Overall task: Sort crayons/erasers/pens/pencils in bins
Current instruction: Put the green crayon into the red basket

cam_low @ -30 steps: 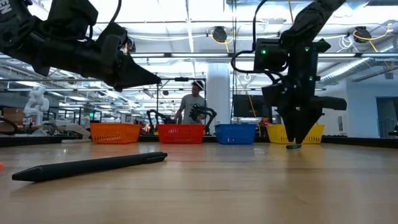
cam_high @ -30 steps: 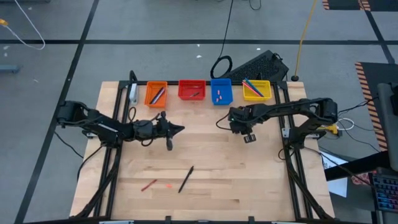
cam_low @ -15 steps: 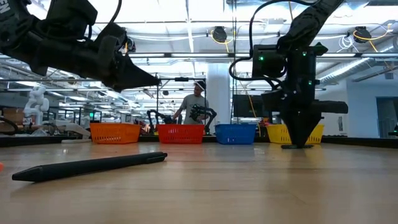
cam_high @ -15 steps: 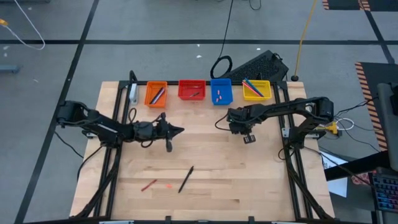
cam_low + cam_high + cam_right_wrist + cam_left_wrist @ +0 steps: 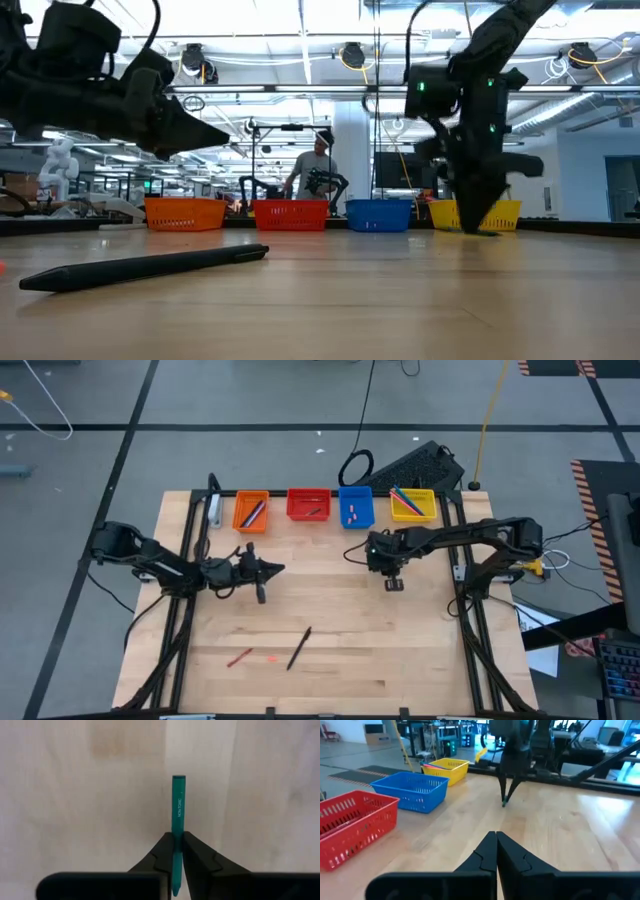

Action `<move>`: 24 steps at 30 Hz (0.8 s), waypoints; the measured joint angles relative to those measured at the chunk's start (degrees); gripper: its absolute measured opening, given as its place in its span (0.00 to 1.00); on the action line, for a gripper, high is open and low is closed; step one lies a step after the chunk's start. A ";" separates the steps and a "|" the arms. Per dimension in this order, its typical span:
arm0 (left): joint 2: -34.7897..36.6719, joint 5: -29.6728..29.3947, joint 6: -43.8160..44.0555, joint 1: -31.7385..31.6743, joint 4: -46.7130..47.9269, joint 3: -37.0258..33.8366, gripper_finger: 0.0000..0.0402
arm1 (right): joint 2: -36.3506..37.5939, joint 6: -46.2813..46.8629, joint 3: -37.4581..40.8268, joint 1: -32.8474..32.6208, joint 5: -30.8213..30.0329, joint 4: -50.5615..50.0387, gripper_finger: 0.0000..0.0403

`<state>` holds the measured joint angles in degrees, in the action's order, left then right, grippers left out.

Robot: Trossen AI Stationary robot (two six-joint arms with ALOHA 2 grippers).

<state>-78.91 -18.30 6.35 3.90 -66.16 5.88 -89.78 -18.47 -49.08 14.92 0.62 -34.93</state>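
Crayon (image 5: 177, 815), teal, is pinched between the fingers of the right claw (image 5: 393, 582), just above the desk (image 5: 330, 630) near the blue bin (image 5: 355, 507). Left claw (image 5: 496, 851), fingers pressed together and empty, hovers near the orange bin (image 5: 250, 511).

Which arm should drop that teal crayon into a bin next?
Right. The right gripper is already shut on the teal crayon, near the bins. The left gripper is shut and empty.
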 joint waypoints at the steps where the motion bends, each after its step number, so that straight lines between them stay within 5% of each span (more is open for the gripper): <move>1: 0.00 -0.23 0.01 0.00 -0.68 -0.49 0.01 | 0.93 0.65 -0.09 -0.04 0.49 0.27 0.05; 14: -0.02 -2.57 0.16 0.00 -2.80 -2.52 0.02 | 7.13 12.72 -0.15 -0.37 8.70 16.92 0.05; 19: -0.02 -2.93 0.22 -0.04 -2.81 -2.50 0.01 | 5.98 22.15 -0.20 -0.40 3.58 34.59 0.05; 24: -0.02 -3.84 0.40 -0.07 -3.46 -2.50 0.01 | 2.00 20.79 -1.24 -0.10 -2.24 50.03 0.05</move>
<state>-78.94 -22.14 6.74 3.84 -69.62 3.38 -87.78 2.32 -50.32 14.82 -1.62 15.10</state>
